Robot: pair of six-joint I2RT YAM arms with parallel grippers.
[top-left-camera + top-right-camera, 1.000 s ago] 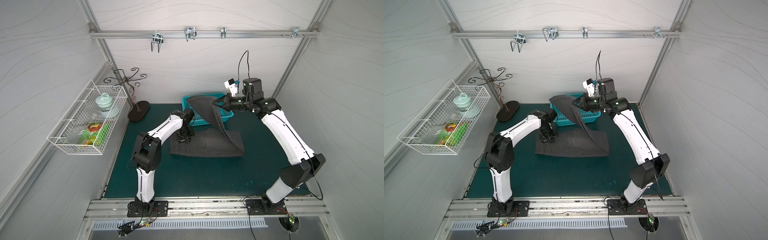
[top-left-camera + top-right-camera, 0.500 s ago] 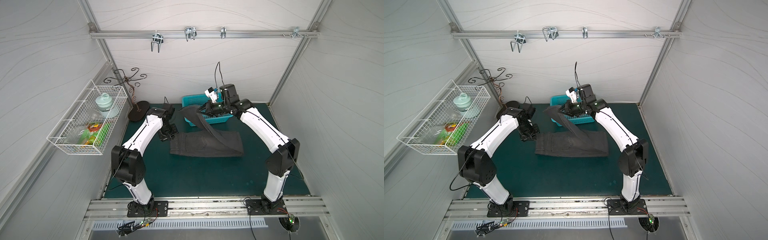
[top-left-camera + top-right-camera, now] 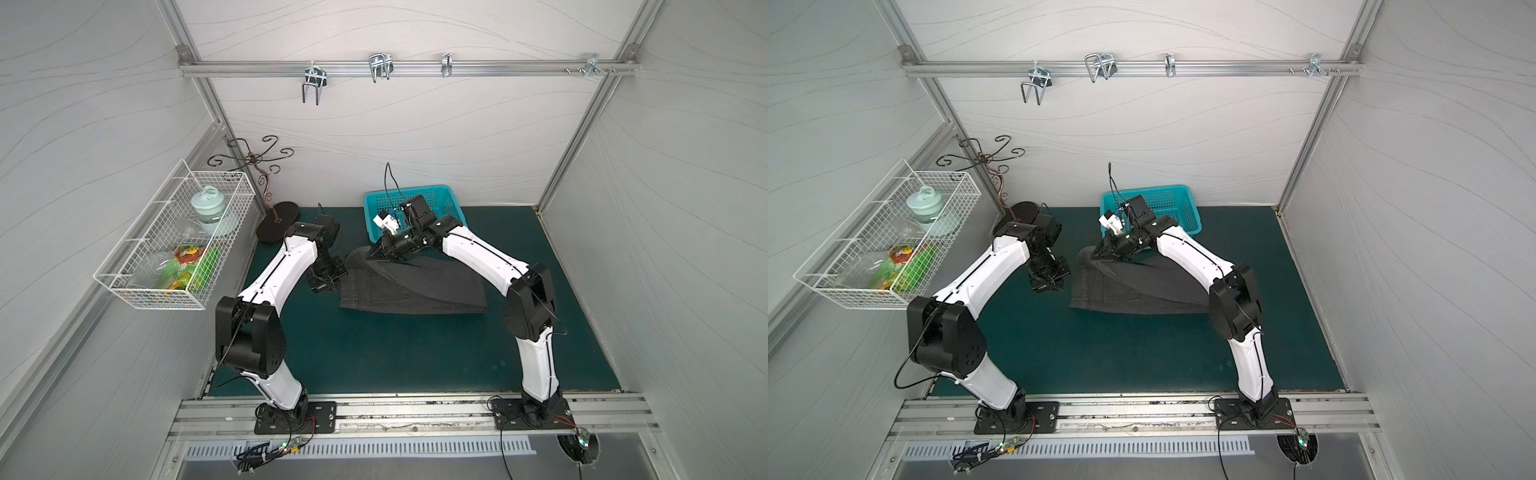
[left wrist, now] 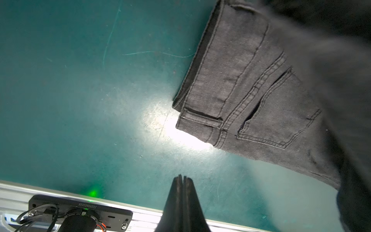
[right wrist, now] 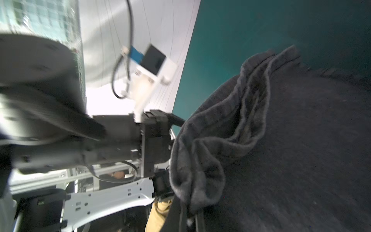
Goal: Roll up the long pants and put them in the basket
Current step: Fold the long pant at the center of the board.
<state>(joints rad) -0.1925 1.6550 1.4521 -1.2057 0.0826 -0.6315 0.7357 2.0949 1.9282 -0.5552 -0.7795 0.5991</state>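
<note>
- Green bench (image 3: 374, 353) inside white panelled walls carries one pair of long pants (image 3: 415, 291), lying folded just past centre toward 12 o'clock.
- Two grippers: right gripper (image 3: 372, 257) pinches one trouser-leg end, lifted over the pants' 11 o'clock corner; left gripper (image 4: 182, 178) is closed tight, empty, just beside the waistband at 9 o'clock.
- One wire basket (image 3: 124, 286) hangs at 9 o'clock.
- One teal basket (image 3: 440, 199) sits at 12 o'clock.

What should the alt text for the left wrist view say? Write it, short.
The left fingers, pressed shut and empty, point at bare green mat, apart from the long pants. The pants' waistband, a belt loop and a stitched back pocket lie flat on the mat beside them.
</note>
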